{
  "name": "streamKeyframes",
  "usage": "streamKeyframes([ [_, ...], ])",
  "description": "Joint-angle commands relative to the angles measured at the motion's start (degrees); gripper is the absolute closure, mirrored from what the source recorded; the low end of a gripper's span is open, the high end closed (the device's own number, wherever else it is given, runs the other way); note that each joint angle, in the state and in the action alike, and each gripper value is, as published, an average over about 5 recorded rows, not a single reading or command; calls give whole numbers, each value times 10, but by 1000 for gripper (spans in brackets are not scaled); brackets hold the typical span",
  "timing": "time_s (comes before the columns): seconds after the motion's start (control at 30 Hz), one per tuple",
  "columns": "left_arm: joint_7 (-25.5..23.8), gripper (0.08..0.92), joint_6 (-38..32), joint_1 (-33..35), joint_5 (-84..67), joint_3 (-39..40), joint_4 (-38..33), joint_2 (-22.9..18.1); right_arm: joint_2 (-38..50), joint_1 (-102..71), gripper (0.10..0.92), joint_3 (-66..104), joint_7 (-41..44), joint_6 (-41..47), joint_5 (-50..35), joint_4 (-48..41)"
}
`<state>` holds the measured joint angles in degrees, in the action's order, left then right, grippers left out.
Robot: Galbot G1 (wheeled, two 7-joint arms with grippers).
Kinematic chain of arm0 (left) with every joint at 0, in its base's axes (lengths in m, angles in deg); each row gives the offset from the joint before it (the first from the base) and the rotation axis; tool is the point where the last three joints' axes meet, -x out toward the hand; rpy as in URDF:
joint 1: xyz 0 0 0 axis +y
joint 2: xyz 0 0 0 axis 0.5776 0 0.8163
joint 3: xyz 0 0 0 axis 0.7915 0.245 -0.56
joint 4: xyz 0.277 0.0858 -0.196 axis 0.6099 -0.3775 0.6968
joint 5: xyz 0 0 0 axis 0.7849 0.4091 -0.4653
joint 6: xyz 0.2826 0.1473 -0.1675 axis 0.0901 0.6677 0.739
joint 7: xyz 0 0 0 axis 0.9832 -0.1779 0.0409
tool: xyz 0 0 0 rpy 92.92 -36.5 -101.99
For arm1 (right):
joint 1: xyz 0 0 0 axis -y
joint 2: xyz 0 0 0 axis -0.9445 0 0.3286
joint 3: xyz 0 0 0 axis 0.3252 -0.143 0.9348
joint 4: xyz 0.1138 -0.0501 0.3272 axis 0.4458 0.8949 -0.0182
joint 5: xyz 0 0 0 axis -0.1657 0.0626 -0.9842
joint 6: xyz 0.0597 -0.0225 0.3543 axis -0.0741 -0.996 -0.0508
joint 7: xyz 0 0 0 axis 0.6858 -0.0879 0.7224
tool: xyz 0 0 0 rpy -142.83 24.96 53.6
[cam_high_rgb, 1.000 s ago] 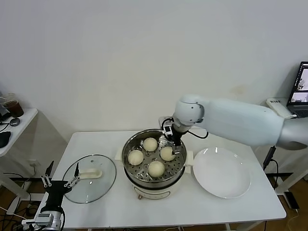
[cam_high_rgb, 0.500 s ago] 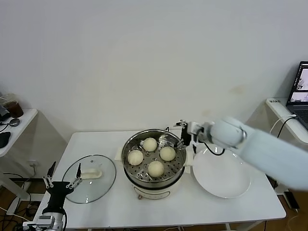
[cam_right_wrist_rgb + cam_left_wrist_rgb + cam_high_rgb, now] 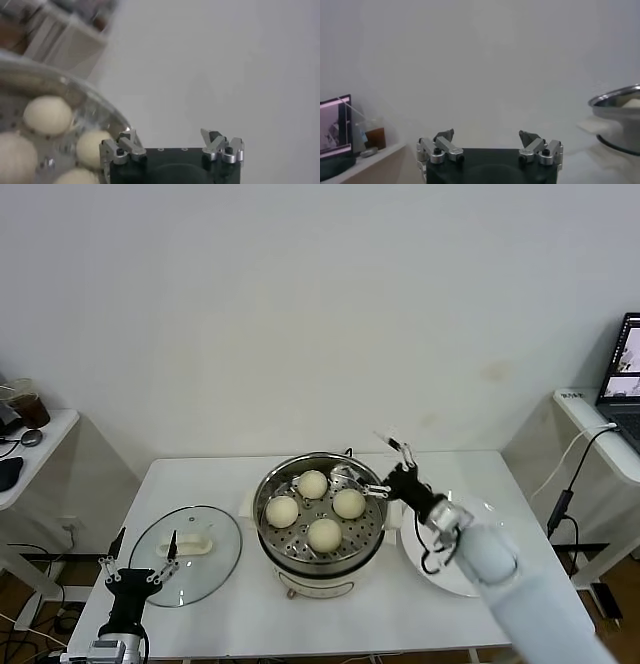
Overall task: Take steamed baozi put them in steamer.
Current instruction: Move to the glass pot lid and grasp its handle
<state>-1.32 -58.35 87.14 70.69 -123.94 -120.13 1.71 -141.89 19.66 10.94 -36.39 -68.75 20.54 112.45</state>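
Note:
Four pale baozi [image 3: 312, 484] [image 3: 282, 510] [image 3: 348, 503] [image 3: 324, 534] lie on the perforated tray inside the shiny steamer [image 3: 372, 531] at the table's middle. My right gripper [image 3: 388, 465] is open and empty, just right of the steamer's rim, above the gap between steamer and plate. In the right wrist view the gripper [image 3: 172, 140] is open, with the baozi [image 3: 47, 115] and the steamer rim [image 3: 102, 109] beside it. My left gripper [image 3: 140, 558] is open and idle low at the front left, also in its wrist view [image 3: 490, 137], where the steamer [image 3: 617, 97] shows far off.
A flat white plate [image 3: 414, 553] lies right of the steamer, partly hidden by my right arm. A round glass lid [image 3: 215, 569] with a white handle lies left of it. A side table [image 3: 40, 434] stands far left, a laptop [image 3: 625, 369] far right.
My right gripper has risen and turned sharply, empty. The fourth baozi stays on the tray. The left gripper sank slightly.

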Motion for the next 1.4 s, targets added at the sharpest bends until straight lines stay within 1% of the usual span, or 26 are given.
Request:
streamKeyframes([
  [0.03,64,177,61,-8,177,7,13,8,-220,-277,203,318,-28,-113,58,58],
  [0.1,92,177,64,-18,282,1,34,15,-230,-305,203,338,-27,-72,38,77],
  [0.2,103,177,39,-30,438,-18,78,33,-239,-337,203,365,-22,-19,16,93],
  [0.3,123,177,18,-33,579,-30,118,57,-241,-357,203,380,-23,9,4,99],
  [0.4,145,177,2,-24,674,-34,141,79,-243,-374,203,388,-24,31,-17,113],
  [0.47,149,177,0,-14,708,-28,145,91,-245,-379,203,392,-22,40,-32,118],
  [0.57,144,177,-1,-15,744,-13,157,105,-249,-380,203,396,-20,43,-42,114],
  [0.77,127,177,-2,-63,769,27,204,124,-256,-372,203,394,-34,18,-47,93],
  [0.9,129,177,0,-107,784,45,235,127,-258,-373,203,387,-36,12,-42,88],
  [1.13,117,177,8,-174,787,65,258,131,-262,-379,203,376,-40,3,-15,89],
  [1.4,105,177,14,-226,787,88,301,134,-265,-384,203,367,-41,2,-2,94],
])
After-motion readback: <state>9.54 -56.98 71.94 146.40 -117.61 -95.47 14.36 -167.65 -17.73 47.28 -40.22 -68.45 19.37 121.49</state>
